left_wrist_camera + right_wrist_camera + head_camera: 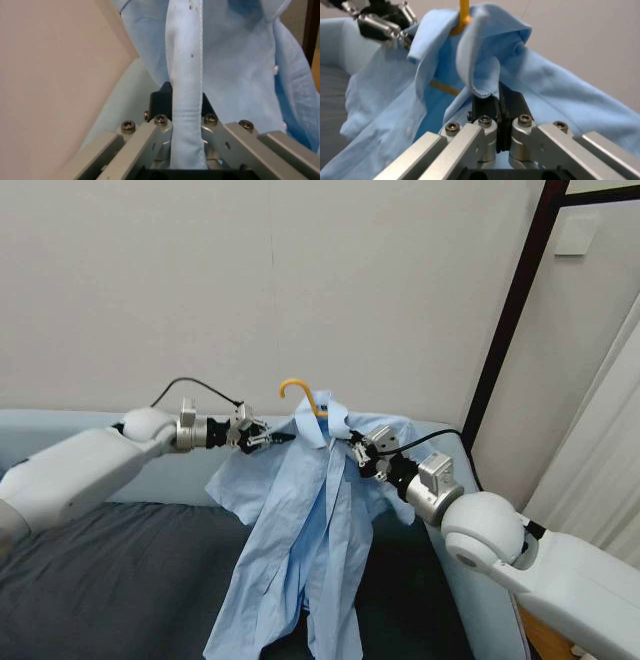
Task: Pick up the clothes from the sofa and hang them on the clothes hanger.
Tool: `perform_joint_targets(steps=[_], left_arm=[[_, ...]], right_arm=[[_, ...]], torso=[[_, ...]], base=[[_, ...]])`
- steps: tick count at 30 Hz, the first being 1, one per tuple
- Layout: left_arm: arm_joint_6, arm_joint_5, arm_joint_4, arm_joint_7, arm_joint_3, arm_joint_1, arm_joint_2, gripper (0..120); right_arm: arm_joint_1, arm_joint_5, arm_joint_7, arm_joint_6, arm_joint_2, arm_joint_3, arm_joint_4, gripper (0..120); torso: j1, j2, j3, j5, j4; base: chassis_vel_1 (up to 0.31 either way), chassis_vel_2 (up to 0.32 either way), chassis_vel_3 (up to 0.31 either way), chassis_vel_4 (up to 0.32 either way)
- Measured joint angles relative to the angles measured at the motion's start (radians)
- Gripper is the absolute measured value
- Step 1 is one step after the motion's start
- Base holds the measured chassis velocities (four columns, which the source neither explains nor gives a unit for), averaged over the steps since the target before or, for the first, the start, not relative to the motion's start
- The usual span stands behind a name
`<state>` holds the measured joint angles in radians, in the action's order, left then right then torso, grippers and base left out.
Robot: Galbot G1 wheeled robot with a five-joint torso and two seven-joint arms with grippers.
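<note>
Shirt [300, 520] and hanger [296, 387] are up in the air between our two arms, in front of a pale wall [300, 280] and above the sofa [60, 422]. The shirt is light blue, and it is open down the front. Its collar sits at the top and its long front panels drop down over the sofa's dark grey seat cushion [100, 580]. The hanger is yellow, and its curved hook rises out of the collar. In the right wrist view we also see a yellow bar of it running under the fabric, inside the shirt.

Our left pincer [268, 439] reaches in from the left, level with the collar, and is closed on the shirt's left shoulder edge. From the left wrist view we see a long folded strip of blue cloth running straight down between its black fingers [161, 98], clamped there.

Our right pincer [353, 448] comes in from the right, just below the collar, and is closed on the shirt as well. In the right wrist view its black fingertips [482, 103] are pressed together on a hemmed corner of cloth that hangs from the collar.

The two pincers are near each other, one on each side of the hook. The shirt's right sleeve hangs behind our right pincer.
</note>
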<state>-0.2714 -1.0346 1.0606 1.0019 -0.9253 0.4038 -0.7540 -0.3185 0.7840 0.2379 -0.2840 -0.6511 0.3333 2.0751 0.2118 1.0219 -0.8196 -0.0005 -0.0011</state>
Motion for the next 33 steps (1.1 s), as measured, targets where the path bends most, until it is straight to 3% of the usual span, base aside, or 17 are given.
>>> perform_joint_targets(steps=[7, 14, 25, 33], left_arm=[[0.009, 0.001, 0.02, -0.006, -0.056, 0.105, -0.009, 1], [0.035, -0.037, 0.014, -0.005, -0.098, 0.19, -0.026, 1], [0.054, -0.051, 0.086, -0.018, -0.1, 0.197, -0.005, 1], [0.054, -0.048, 0.091, -0.031, -0.1, 0.196, 0.003, 1]], right_arm=[[0.044, 0.048, -0.004, -0.02, 0.057, -0.02, 0.057, 0], [0.199, 0.061, -0.014, -0.053, 0.085, 0.096, 0.045, 0], [0.282, 0.053, -0.009, -0.087, 0.091, 0.236, 0.062, 0], [0.315, 0.109, 0.053, -0.108, 0.062, 0.263, 0.079, 0]], torso=[[0.0, 0.0, 0.0, 0.0001, -0.0004], [0.0, 0.0, 0.0, 0.0001, 0.0], [0.0, 0.0, 0.0, 0.0, -0.0002], [0.0, 0.0, 0.0, -0.0001, 0.0]], base=[[0.0, 0.0, 0.0, 0.0], [0.0, 0.0, 0.0, 0.0], [0.0, 0.0, 0.0, 0.0], [0.0, 0.0, 0.0, 0.0]])
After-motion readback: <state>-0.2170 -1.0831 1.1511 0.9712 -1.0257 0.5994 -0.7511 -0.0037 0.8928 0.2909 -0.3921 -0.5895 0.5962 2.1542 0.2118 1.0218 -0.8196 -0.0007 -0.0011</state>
